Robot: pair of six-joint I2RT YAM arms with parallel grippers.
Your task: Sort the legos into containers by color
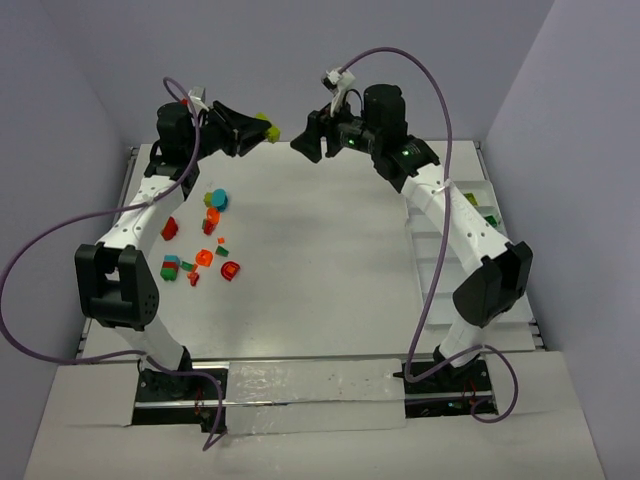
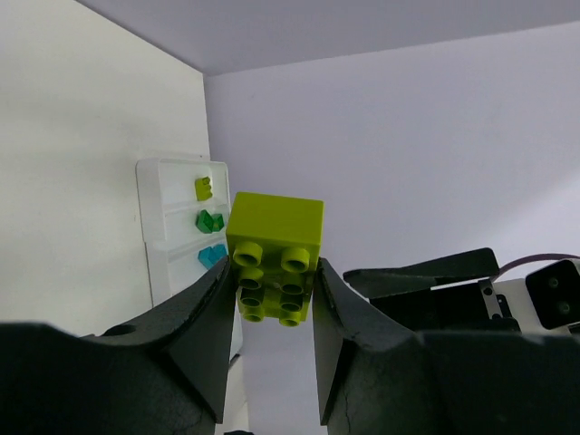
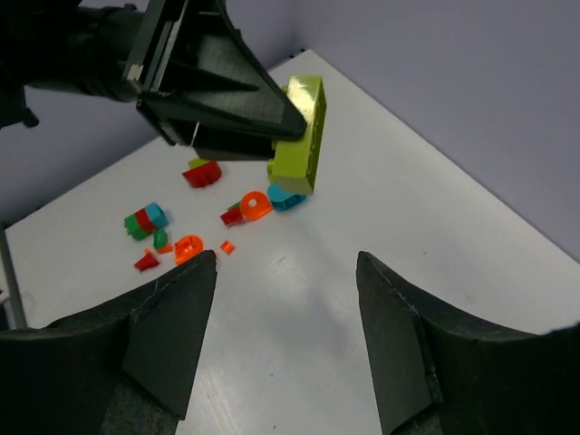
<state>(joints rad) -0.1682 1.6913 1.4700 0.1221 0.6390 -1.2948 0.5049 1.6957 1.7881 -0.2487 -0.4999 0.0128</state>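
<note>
My left gripper (image 1: 257,130) is raised at the back of the table and is shut on a lime green lego (image 1: 268,127), whose studded brick (image 2: 275,243) sits between the jaw tips. The same brick (image 3: 300,134) shows in the right wrist view, high above the table. My right gripper (image 1: 303,146) faces it from the right, a short gap away, open with nothing between its fingers. Loose legos (image 1: 200,245) in red, orange, green and teal lie on the table at the left. The white divided containers tray (image 2: 168,195) holds lime, green and teal pieces in separate compartments.
The tray (image 1: 470,184) runs along the table's right side, partly hidden under my right arm. Purple cables loop from both arms. Grey walls close the table in at the back and sides.
</note>
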